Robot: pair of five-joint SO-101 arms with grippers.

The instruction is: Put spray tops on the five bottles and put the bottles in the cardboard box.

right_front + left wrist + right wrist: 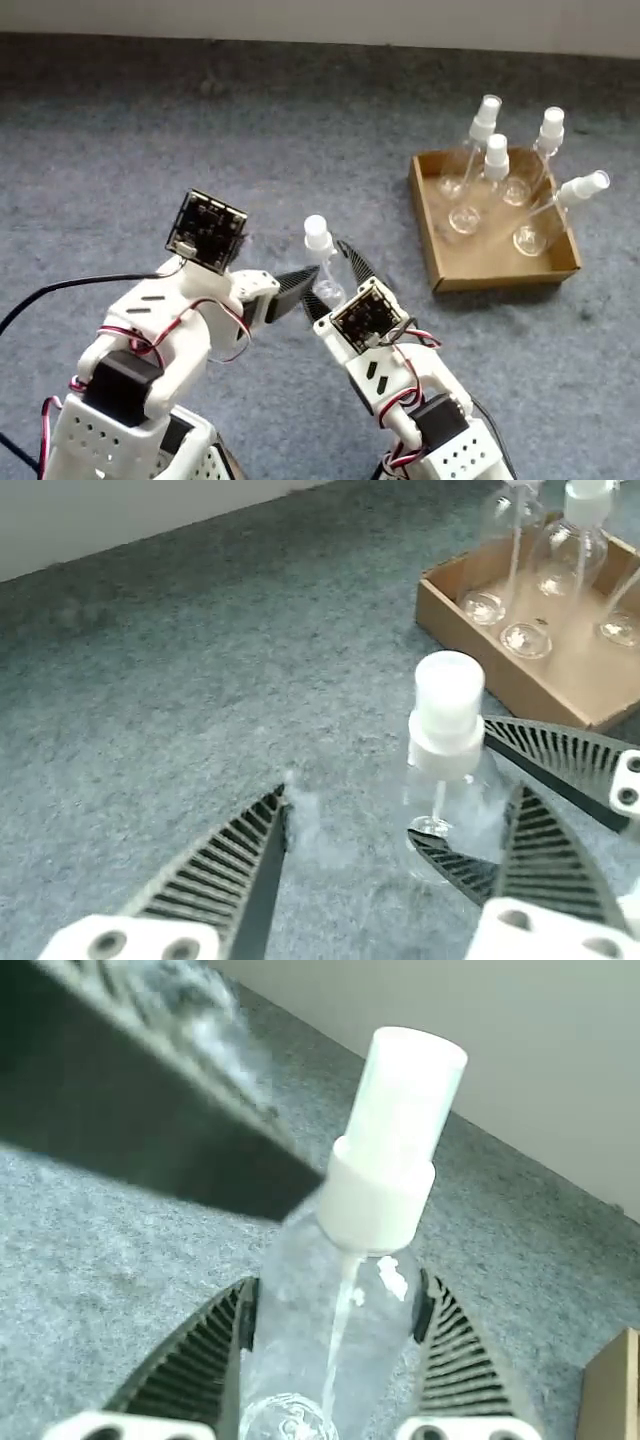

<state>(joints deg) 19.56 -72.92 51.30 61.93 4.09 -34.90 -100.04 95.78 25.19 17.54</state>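
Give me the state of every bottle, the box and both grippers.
Held bottle, upright, spray top on, not yet boxed.
Right gripper, shut on the held bottle.
Left gripper, open, beside the held bottle.
Cardboard box, open-topped, holding four bottles.
Four boxed bottles, spray tops on, standing or leaning.

High view: left arm at lower left, left tool [303, 284] pointing toward frame centre, jaws spread wide. Right arm at lower centre, right tool [330, 280] angled up-frame, fingers pressed against bottle [322, 262].
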